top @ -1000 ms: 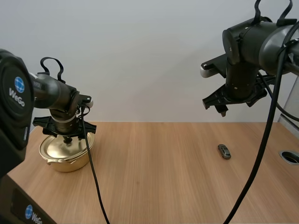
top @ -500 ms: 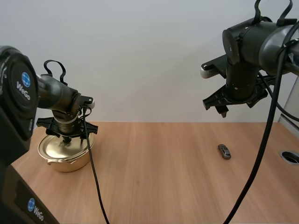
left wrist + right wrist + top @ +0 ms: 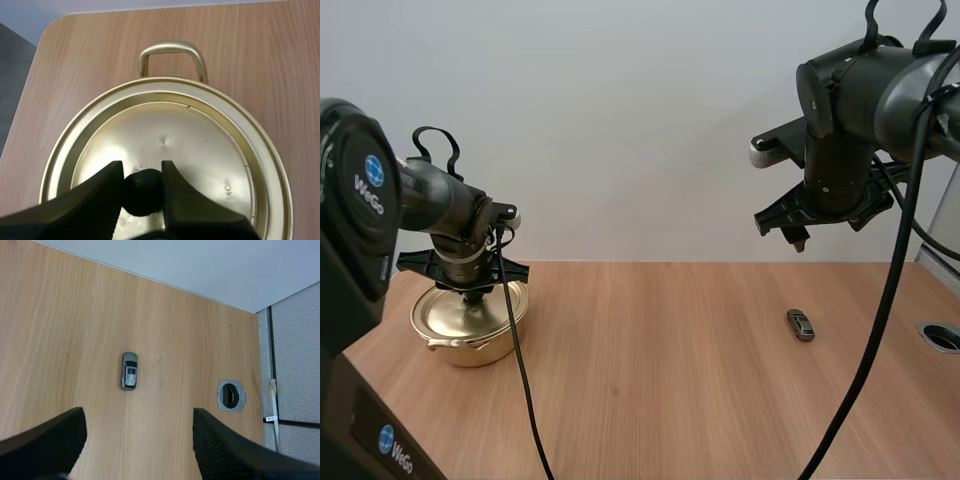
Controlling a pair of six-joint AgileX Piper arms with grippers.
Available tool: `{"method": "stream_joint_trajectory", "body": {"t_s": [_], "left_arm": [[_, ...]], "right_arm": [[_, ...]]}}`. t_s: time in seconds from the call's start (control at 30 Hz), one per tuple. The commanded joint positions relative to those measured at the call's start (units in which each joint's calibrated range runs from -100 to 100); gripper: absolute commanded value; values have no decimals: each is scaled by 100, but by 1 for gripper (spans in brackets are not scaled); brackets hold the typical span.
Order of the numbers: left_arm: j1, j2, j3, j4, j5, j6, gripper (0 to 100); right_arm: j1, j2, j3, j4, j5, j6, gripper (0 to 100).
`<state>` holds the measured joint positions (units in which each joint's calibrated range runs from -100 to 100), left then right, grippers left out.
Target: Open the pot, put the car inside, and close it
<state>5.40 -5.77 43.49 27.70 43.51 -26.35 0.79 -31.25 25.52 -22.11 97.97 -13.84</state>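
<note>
Pot [image 3: 470, 325] at nine o'clock has its lid [image 3: 170, 145] on, my left gripper [image 3: 142, 175] pinching the knob [image 3: 142, 194], so a straight lift seems next; at three o'clock my right gripper [image 3: 137, 420] hangs wide open above the car [image 3: 129, 370].

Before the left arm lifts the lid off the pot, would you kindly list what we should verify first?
1. Left gripper on the knob: ok, its fingers pinch the black knob from both sides.
2. Lid seated: ok, it lies flat inside the rim of the gold pot, not yet lifted.
3. Right gripper ready: ok, open, high over the table.
4. Car reachable: ok, it lies alone on the table below the right gripper.
5. Grip firm enough to lift the lid: cannot tell.
</note>
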Motion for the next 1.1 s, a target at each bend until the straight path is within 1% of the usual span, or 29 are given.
{"method": "stream_joint_trajectory", "body": {"t_s": [0.0, 0.23, 0.43, 0.6, 0.7, 0.77, 0.83, 0.93, 1.07], "left_arm": [[1, -7, -144, 12, 89, -1, 0], [1, -388, -1173, 173, 1178, 20, 0], [1, -1213, -2167, 173, 2329, 347, 0], [1, -2142, -2752, 173, 2612, 669, 0], [1, -2689, -2939, 2, 2612, 877, 0], [1, -2956, -2997, -176, 2612, 1053, 0], [1, -3169, -2997, -370, 2617, 1218, 0], [1, -3378, -2997, -513, 2779, 1331, 0], [1, -3419, -2997, -513, 3111, 1331, 0]], "right_arm": [[0, -8, -2, -1, 4, 39, 100], [0, -8, -2, 103, -306, 40, 100], [0, 97, 57, 361, -1264, 40, 100], [0, 619, 100, 458, -1590, 154, 100], [-11, 1115, 100, 443, -1683, 197, 100], [-103, 1378, 100, 400, -1864, 282, 100], [-279, 1677, 100, 286, -2086, 487, 100], [-591, 2021, 100, 319, -2330, 488, 100], [-943, 2384, 100, 378, -2691, 380, 100]]}}
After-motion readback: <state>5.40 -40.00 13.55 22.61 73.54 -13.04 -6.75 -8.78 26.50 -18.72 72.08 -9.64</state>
